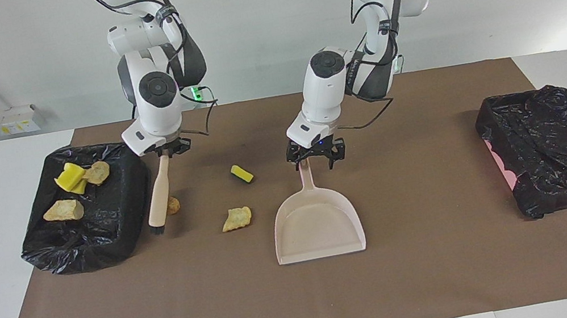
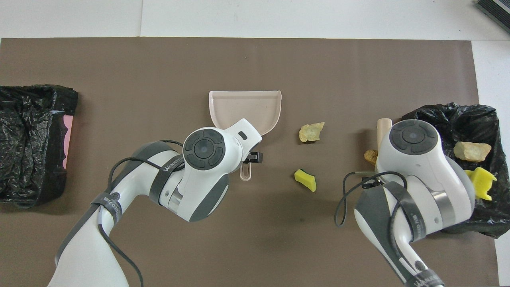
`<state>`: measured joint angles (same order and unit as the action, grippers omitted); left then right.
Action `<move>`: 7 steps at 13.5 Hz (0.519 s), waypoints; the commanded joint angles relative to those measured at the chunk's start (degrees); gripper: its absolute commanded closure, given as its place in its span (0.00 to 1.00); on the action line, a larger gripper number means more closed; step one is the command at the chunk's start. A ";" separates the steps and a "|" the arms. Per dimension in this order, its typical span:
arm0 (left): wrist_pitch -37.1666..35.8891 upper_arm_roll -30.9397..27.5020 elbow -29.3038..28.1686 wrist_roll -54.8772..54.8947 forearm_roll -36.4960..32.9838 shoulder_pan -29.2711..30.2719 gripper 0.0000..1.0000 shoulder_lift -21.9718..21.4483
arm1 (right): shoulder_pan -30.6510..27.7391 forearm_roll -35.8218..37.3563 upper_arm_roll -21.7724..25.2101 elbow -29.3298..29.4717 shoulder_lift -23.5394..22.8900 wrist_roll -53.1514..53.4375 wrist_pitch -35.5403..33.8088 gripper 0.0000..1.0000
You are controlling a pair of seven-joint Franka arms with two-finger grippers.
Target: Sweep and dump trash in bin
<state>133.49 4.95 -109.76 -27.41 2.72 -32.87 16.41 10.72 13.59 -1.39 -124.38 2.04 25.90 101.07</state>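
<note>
The right gripper [image 1: 165,151], pinching the brush [image 1: 158,194] handle, hangs its bristles just beside the orange-brown lump [image 1: 172,204], while the left gripper [image 1: 316,155], spread, hovers above the dustpan [image 1: 316,224] handle.

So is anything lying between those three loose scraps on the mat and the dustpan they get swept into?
Nothing visible does. The orange-brown lump beside the brush, the yellow sponge block and the beige lump have only bare mat between them and the dustpan, though the lump's sweep path passes the other scraps.
</note>
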 commanded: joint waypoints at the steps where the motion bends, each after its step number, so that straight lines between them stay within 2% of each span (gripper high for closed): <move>1: 1.24 -1.09 1.82 0.17 -1.13 -1.23 0.00 1.34 | -1.76 1.27 -0.64 -4.99 4.19 1.52 1.23 1.00; 3: 1.33 -1.09 2.18 0.17 -1.48 -1.23 0.03 1.78 | -3.16 1.27 -0.72 -7.62 5.51 1.44 4.03 1.00; 5: 0.54 -1.00 2.09 0.17 -1.48 -1.32 0.37 1.79 | -3.08 1.27 -0.72 -9.99 5.60 1.79 6.23 1.00; 7: 0.36 -1.00 2.09 -0.09 -1.31 -1.41 0.60 1.79 | -3.25 1.27 -0.81 -11.32 5.34 1.88 8.79 1.00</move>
<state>134.24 4.95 -108.68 -27.36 2.24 -32.95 17.42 8.46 13.60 -1.40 -132.65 5.68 26.53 106.96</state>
